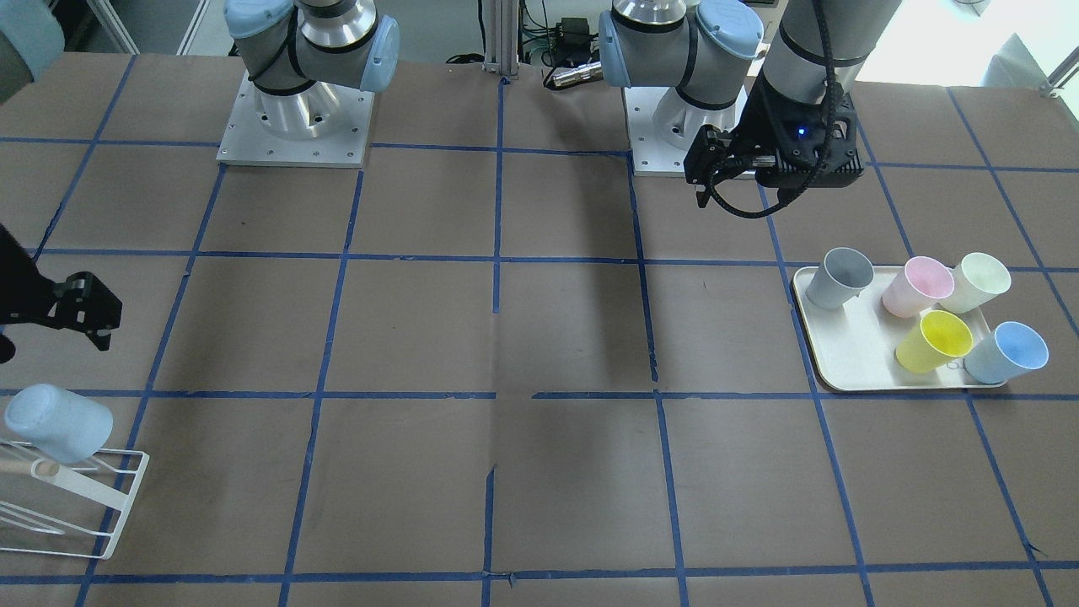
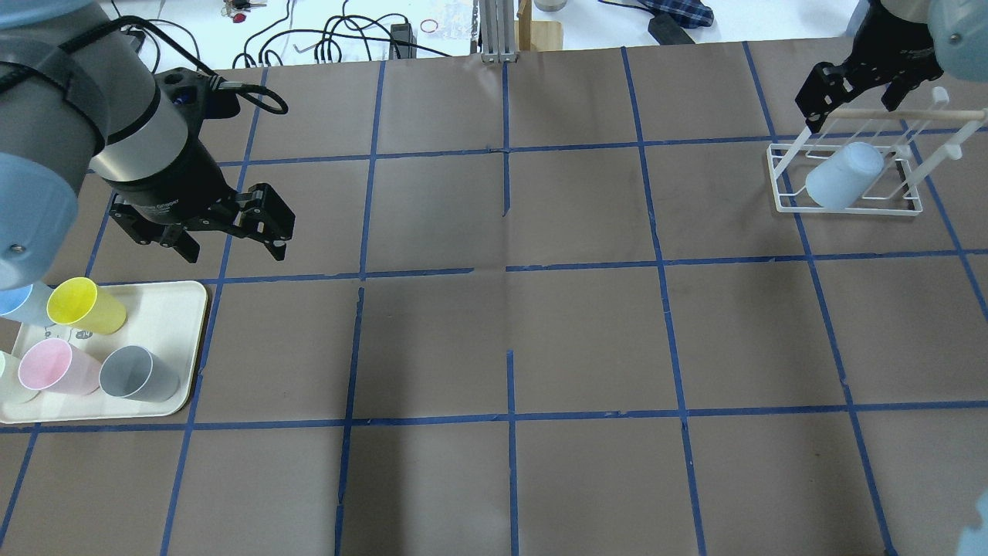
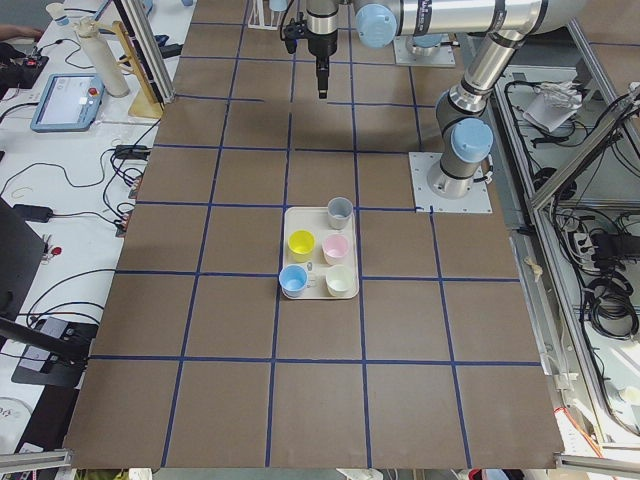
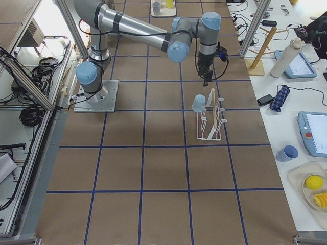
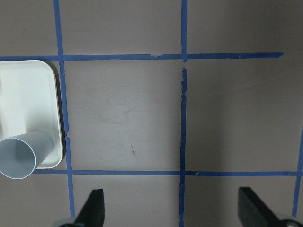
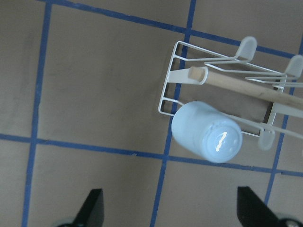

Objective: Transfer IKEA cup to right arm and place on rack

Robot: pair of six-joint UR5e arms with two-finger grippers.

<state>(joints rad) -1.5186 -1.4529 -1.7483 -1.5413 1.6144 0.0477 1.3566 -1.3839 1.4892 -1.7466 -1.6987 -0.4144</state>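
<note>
Pale blue plastic on white wire: the IKEA cup (image 6: 208,131) sits mouth-down over a slanted prong at one end of the rack (image 6: 232,83). Its long axis is tilted, and its closed base faces the right wrist camera. The right arm (image 4: 138,29) is by far the nearer one. The right fingers (image 6: 93,210) are spread wide, hold nothing and hover apart from the cup, which lies ahead of them and a little to one side. By my reckoning any next move on that side is a straight pull away, keeping clear of the wooden bar. The left fingers (image 5: 94,210) are also wide and empty. They hang over the worktop (image 2: 509,324) at its far end, just beside the cream tray (image 2: 166,309), where a second blue cup (image 1: 1007,352) waits by the yellow cup (image 2: 85,306). The prong inside the hung cup is hidden, so I cannot tell how deep it sits or whether the rim touches the base wire. In the front view the rack is cut off at the edge.
</note>
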